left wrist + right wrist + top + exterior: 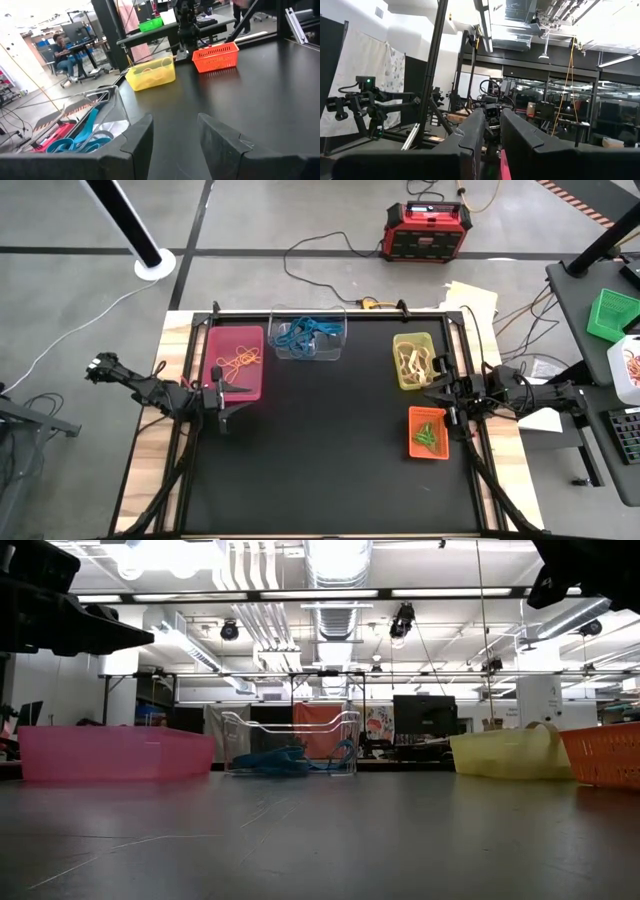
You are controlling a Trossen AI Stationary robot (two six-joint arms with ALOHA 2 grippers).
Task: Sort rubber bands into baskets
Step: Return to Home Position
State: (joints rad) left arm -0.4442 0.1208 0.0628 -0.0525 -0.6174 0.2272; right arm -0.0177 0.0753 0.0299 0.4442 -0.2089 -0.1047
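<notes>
The left gripper [222,408] is held released over the left side of the black counter [320,480]. Its two fingers [137,145] are set apart and nothing is caught between them. It is placed just beside the near edge of the magenta-pink basket [222,338], in which a tangle of orange-yellow rubber bands [240,362] is seen.

The right gripper [446,406] is held at the counter's right side. Its fingers [470,137] are parted only narrowly, and nothing is grasped in them. It is found between the yellow-green basket [415,338] and the orange basket [418,452], close to the outer corners of both.

Tan rubber bands [412,362] are contained in the yellow-green basket, and green rubber bands [428,436] lie in the orange one. Farther out, at the counter's far edge between the pink and yellow-green baskets, the clear basket [338,348] is set, with blue rubber bands [303,332] heaped inside it.

No loose bands can be made out on the open counter between the baskets.

Beyond the counter, a red-black power box [427,230] is seen on the floor, and a bright green crate [612,312] rests on a side desk to the right. In the left wrist view, a seated person [61,46] is shown far off in the room.
</notes>
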